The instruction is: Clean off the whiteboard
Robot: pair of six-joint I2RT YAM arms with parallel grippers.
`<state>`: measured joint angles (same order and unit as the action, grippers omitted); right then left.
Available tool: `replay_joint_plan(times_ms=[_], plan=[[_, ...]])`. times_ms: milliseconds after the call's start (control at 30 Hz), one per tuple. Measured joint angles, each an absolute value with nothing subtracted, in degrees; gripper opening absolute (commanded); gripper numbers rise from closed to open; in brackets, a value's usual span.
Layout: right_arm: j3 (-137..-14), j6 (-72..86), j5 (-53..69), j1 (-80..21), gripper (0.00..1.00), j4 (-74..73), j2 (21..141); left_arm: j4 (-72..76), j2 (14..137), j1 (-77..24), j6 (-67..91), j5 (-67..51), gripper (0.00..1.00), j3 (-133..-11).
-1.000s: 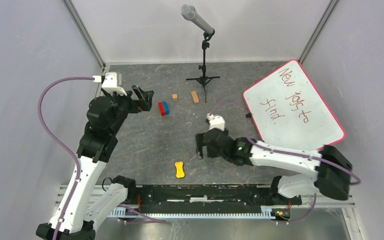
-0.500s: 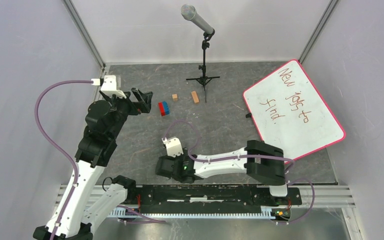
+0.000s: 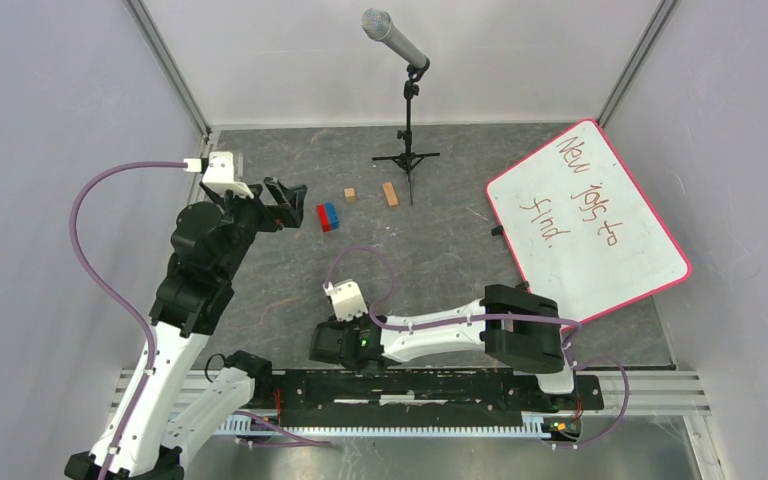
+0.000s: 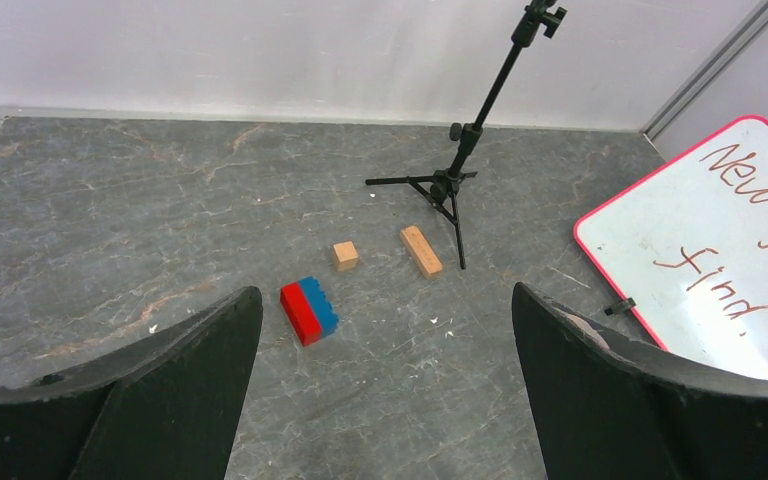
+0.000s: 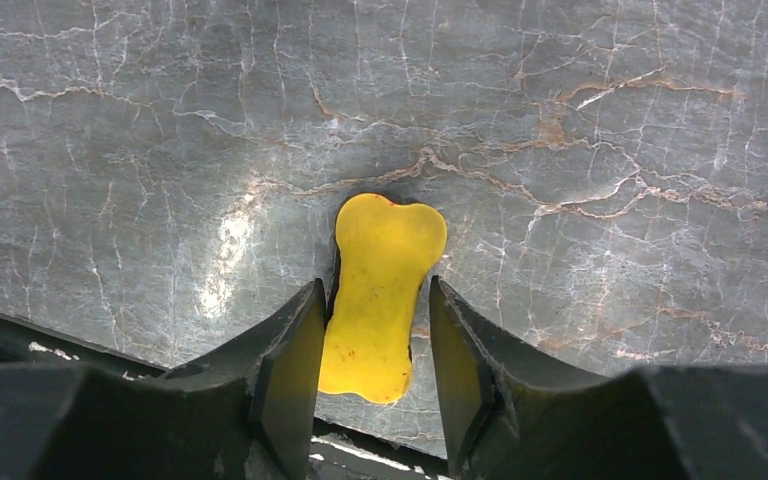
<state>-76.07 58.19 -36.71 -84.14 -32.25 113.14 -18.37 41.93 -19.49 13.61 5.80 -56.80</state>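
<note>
The whiteboard lies at the right of the table, white with a red-pink rim and dark red handwriting; part of it shows in the left wrist view. A yellow bone-shaped piece lies flat on the grey table near the front edge. My right gripper straddles its lower half; the left finger touches it and a thin gap remains at the right finger. From above, the right gripper hides the yellow piece. My left gripper is wide open at the back left, holding nothing.
A microphone stand stands at the back middle. A red-and-blue block and two small wooden blocks lie near it. The black rail runs just in front of the right gripper.
My right arm swung from the table's middle to the front, down over the yellow piece, and its jaws narrowed around it. The left arm stayed put.
</note>
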Motion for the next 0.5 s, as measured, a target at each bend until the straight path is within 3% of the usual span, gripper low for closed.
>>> replay_joint_plan(times_ms=[133, 400, 500], plan=[[-76.1, 58.1, -37.4, -84.1, 0.38, -32.2, 113.1, -18.4, 41.9, -19.6, 13.6, 5.9, 1.00, -56.8], [-76.1, 57.6, -37.6, -83.4, 0.38, -32.1, 113.1, -18.4, 42.0, -19.7, 13.6, 5.9, 1.00, -56.8], [-76.0, 57.2, -37.4, -82.9, 0.27, -31.7, 113.1, -18.4, 42.0, -19.7, 13.6, 5.8, 1.00, -56.8]])
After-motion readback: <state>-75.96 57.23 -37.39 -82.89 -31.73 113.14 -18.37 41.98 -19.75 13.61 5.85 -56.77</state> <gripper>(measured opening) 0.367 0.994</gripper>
